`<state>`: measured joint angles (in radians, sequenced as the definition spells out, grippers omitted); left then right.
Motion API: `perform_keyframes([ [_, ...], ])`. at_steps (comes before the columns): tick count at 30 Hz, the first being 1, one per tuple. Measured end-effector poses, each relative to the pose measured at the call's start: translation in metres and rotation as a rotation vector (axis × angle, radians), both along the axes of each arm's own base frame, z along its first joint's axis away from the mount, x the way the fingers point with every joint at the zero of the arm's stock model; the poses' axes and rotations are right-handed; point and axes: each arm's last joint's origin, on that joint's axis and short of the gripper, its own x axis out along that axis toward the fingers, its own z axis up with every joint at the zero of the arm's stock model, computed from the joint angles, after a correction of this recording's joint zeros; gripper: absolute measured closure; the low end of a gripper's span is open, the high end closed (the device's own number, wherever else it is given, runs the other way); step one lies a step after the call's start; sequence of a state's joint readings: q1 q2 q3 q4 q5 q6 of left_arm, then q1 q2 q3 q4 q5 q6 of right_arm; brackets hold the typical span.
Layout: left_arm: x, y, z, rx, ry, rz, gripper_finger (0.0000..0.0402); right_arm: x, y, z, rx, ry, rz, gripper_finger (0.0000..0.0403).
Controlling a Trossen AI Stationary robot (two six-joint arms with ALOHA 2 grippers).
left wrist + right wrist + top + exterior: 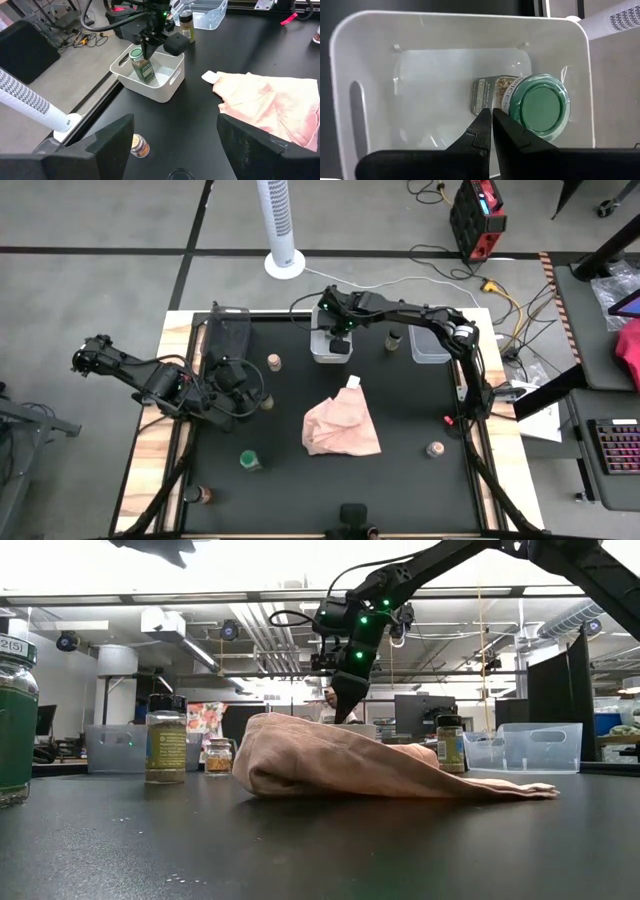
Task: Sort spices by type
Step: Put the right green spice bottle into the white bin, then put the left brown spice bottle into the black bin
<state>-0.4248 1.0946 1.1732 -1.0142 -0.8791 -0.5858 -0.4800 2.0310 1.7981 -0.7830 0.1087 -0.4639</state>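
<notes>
A spice jar with a green lid (540, 104) leans tilted inside a white bin (350, 100), its base on the bin's floor (142, 67). My right gripper (491, 119) hangs over that bin (322, 352), pointing down with its fingers shut, tips beside the jar's neck. My left gripper (175, 130) is open and waits near the table's left edge (235, 385), touching nothing. Other jars stand on the black table: tan-lidded ones (273, 362) (435, 450), a green-lidded one (248, 460), a dark-lidded one (393, 338) and one near the front-left corner (203, 494). My right gripper comes from above with its shut fingertips (482, 125) next to the jar's shoulder (507, 102), just below the green lid. I cannot tell whether they touch it. The jar leans against the bin's wall, not lifted.
A crumpled pink cloth (340, 428) lies mid-table. A clear bin (430, 348) stands at the far edge, right of the dark-lidded jar. A dark bin (225, 330) sits at the far left. Bare black table lies at the near side.
</notes>
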Motion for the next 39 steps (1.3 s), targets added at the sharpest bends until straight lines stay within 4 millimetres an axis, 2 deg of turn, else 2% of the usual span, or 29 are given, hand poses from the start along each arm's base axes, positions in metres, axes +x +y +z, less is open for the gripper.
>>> perform_keyframes([
  [19,0.0,0.0,-0.001,0.0,0.002,0.002,0.0132,-0.007,-0.015,0.0,-0.064,0.034,0.046,0.0394],
  [30,0.0,0.0,-0.001,-0.001,0.001,0.002,0.0132,-0.008,-0.016,-0.001,-0.066,0.046,0.061,0.0393],
  [39,0.0,0.0,-0.001,-0.001,0.0,0.003,0.0132,-0.02,-0.008,-0.004,0.026,0.144,0.012,0.0393],
])
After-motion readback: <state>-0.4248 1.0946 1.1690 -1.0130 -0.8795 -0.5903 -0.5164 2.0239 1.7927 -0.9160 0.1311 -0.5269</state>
